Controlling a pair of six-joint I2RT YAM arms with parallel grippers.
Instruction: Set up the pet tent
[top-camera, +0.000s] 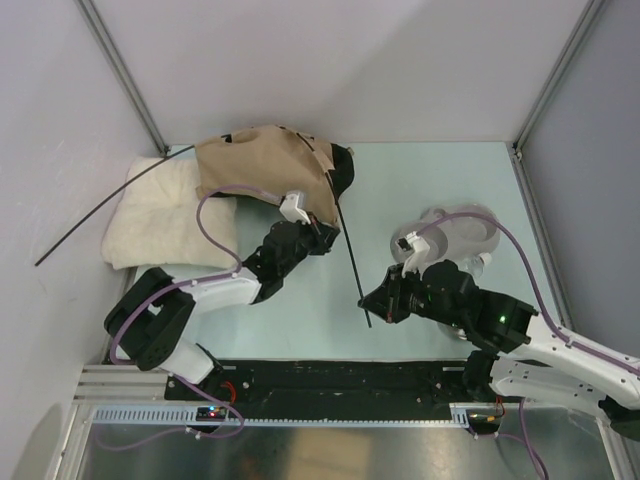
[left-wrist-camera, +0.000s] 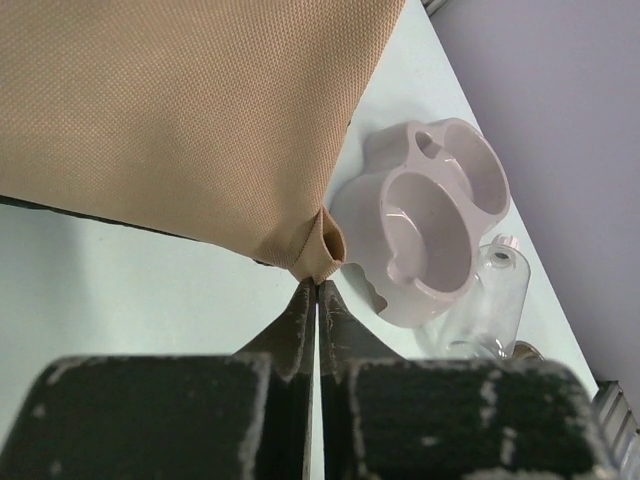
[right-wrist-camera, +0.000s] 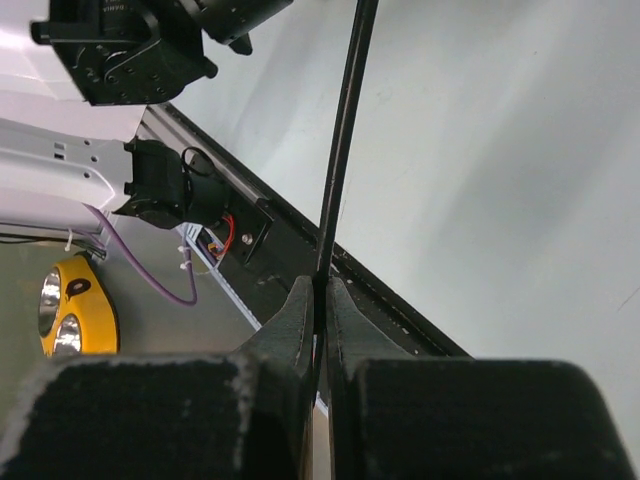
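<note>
The pet tent (top-camera: 262, 168) is a crumpled tan fabric heap with black trim at the back of the table, partly over a cushion. One thin dark pole (top-camera: 352, 258) runs from the tent's right side toward the front. Another pole (top-camera: 100, 212) sticks out to the left. My left gripper (top-camera: 323, 228) is shut on a corner of the tent fabric (left-wrist-camera: 318, 255), seen at its fingertips (left-wrist-camera: 305, 300). My right gripper (top-camera: 372, 300) is shut on the near end of the pole (right-wrist-camera: 342, 150). No pompom or label shows.
A fluffy cream cushion (top-camera: 160, 220) lies at the left, under the tent's edge. A pale pink-white pet bowl (top-camera: 462, 232) with a clear bottle (left-wrist-camera: 490, 290) stands at the right, behind my right arm. Walls and metal posts close in the back and both sides.
</note>
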